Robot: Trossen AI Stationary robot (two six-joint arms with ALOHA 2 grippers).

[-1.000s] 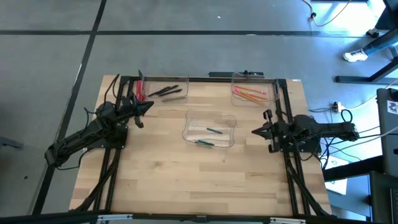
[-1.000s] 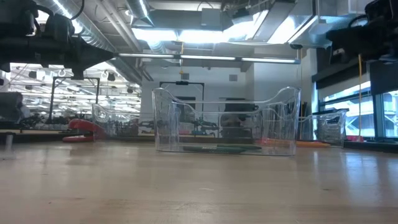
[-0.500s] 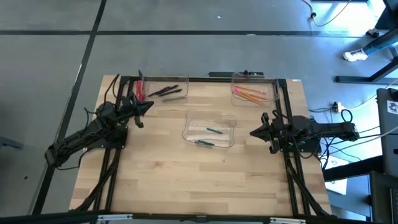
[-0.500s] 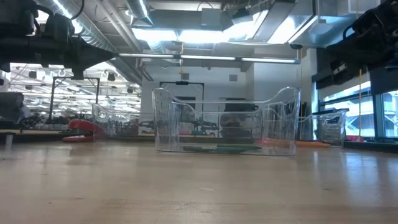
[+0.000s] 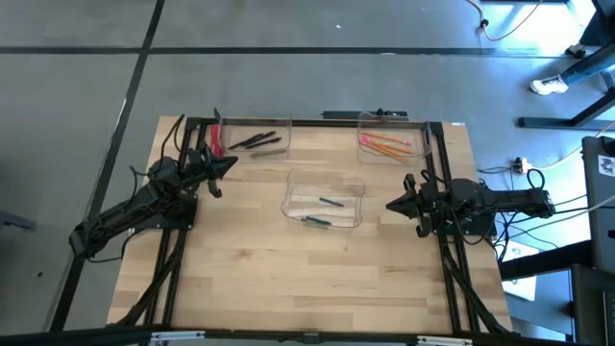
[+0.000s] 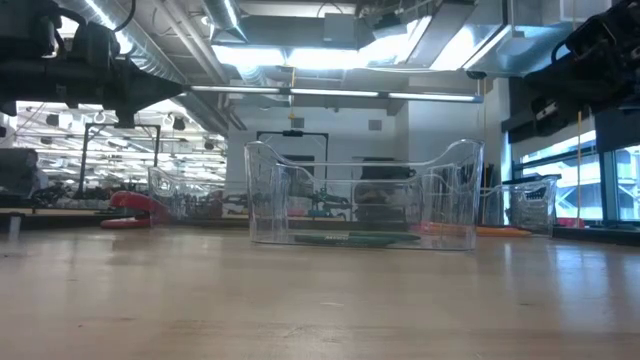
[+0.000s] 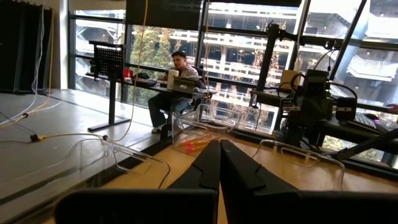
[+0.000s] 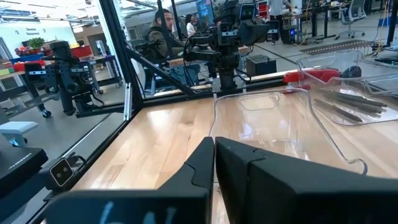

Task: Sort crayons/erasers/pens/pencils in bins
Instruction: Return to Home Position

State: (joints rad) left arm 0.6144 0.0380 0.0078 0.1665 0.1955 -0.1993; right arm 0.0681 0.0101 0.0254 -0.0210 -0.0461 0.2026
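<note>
Right gripper (fingers together, empty, like left gripper) has edged slightly inward.

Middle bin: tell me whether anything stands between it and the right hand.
Nothing visible does. Only bare table lies between the right hand, shut at the table's right side, and the middle bin. The left hand waits at the left side.

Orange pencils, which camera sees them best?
The high view: the pencils lie fully visible in the far right bin. The low view shows only an orange sliver, the left wrist view small streaks, the right wrist view none.
</note>
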